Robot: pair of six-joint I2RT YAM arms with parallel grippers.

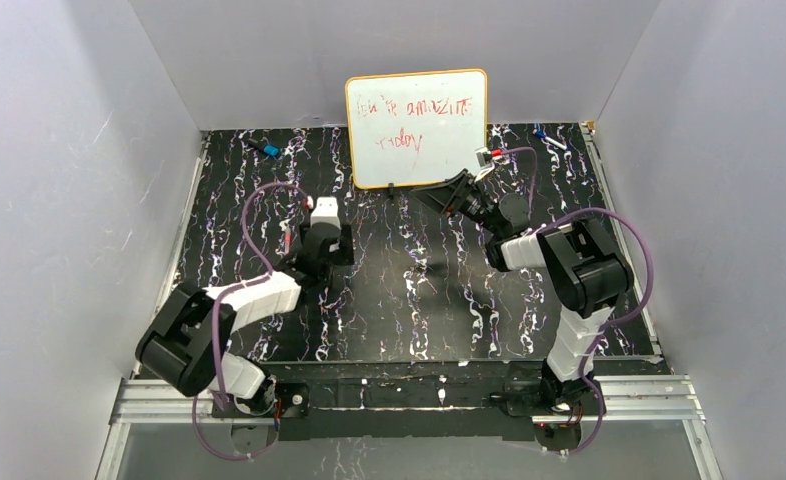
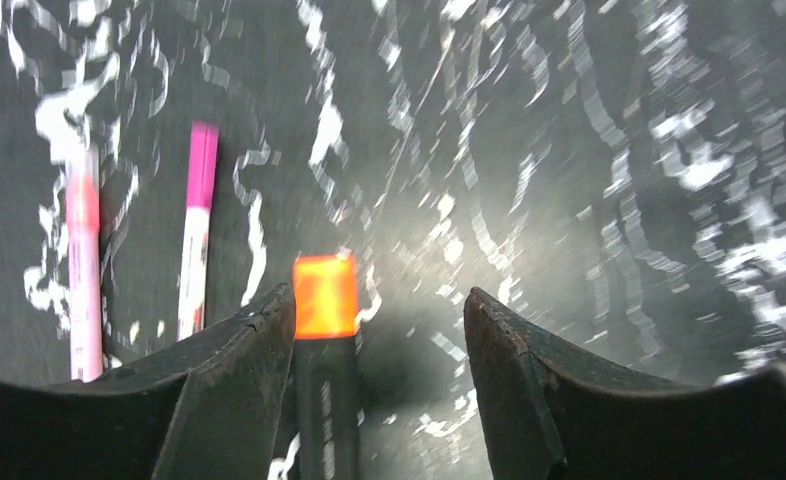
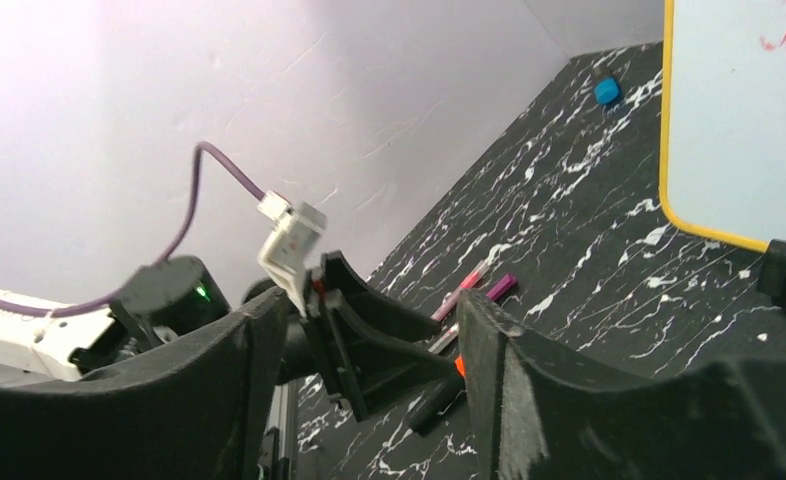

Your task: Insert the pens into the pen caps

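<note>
Barrel of black marker [image 2: 326, 385], partly offscreen

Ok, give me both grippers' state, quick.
Left gripper: open; black marker lies between, not gripped.
Right gripper: open, empty.

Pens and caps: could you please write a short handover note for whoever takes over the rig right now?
Left gripper: open, empty; the black marker lies on the table between its fingers.
Right gripper: open, empty, raised near the whiteboard.
Pens: two slim pens lie side by side beside the black marker.
Done: the marker shows an orange end, the slim pens pink and magenta ends; all look capped.
Left: confirm the caps are seated; blur hides that.
</note>
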